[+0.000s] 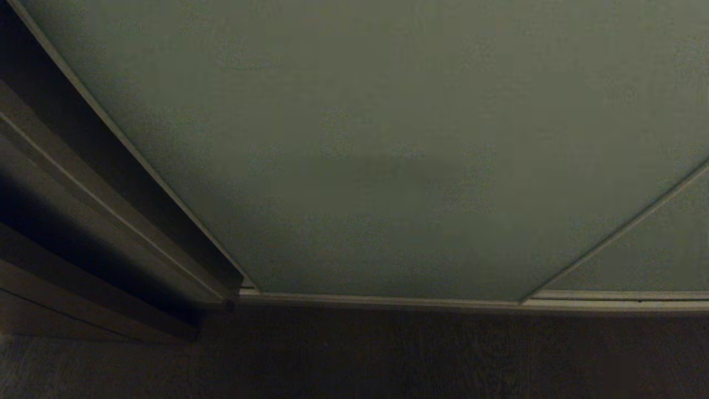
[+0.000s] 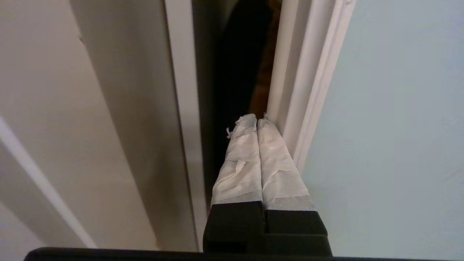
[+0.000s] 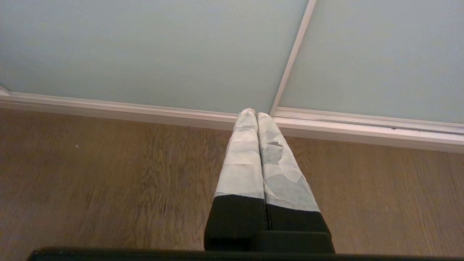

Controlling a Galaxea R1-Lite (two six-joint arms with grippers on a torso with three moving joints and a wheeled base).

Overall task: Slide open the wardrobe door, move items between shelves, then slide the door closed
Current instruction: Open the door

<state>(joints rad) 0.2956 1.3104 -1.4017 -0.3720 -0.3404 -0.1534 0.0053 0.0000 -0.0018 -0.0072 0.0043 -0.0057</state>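
Left gripper (image 2: 256, 121), fingers pressed together, sits in the dark gap at the metal-framed edge of the matte grey-green sliding wardrobe door (image 2: 391, 127), so I'd push sideways steadily, keeping tips behind that frame.

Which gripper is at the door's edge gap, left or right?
The left gripper, jaws shut, tips beside the sliding wardrobe door frame at the dark gap; the right gripper points at the floor track.
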